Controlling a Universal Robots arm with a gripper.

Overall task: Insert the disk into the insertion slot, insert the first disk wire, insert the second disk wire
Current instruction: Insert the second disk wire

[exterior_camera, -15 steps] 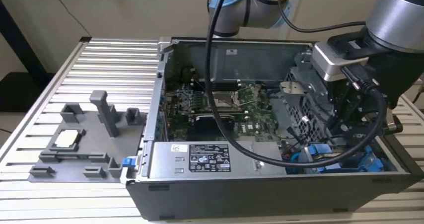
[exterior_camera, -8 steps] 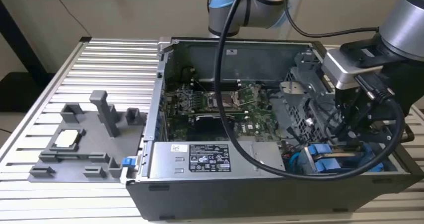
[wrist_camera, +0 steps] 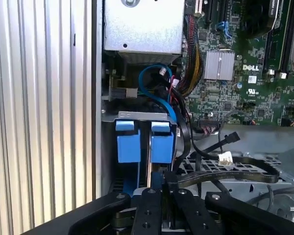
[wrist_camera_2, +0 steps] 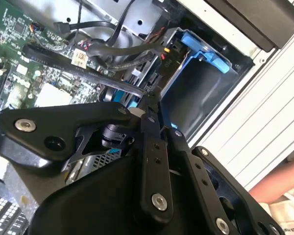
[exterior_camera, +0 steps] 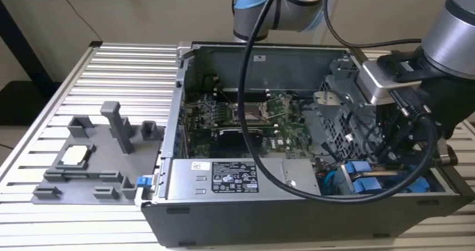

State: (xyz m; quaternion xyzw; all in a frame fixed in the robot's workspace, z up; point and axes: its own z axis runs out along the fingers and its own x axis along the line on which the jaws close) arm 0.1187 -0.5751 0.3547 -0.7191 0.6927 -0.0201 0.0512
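Observation:
The disk's blue carrier tabs [wrist_camera: 161,142] stand side by side in the grey sheet-metal insertion slot [wrist_camera: 137,116] at the case's front corner, on the exterior view's right, where they show as blue tabs [exterior_camera: 364,176]. My gripper [wrist_camera: 159,188] hangs just over these tabs with its black fingers [wrist_camera_2: 149,147] drawn together. In the second wrist view the gripper [wrist_camera_2: 148,105] pinches the end of a dark disk wire [wrist_camera_2: 115,88]. A blue wire [wrist_camera: 154,78] loops down to the slot. A loose black wire with a black plug [wrist_camera: 225,156] lies beside it.
The open computer case [exterior_camera: 222,223] holds the green motherboard [exterior_camera: 245,117] and a grey labelled power-supply box [exterior_camera: 237,178]. On the exterior view's left a grey fixture tray with upright posts [exterior_camera: 97,156] rests on the ribbed aluminium table [exterior_camera: 126,67]. Thick black cables [exterior_camera: 256,95] hang from the arm.

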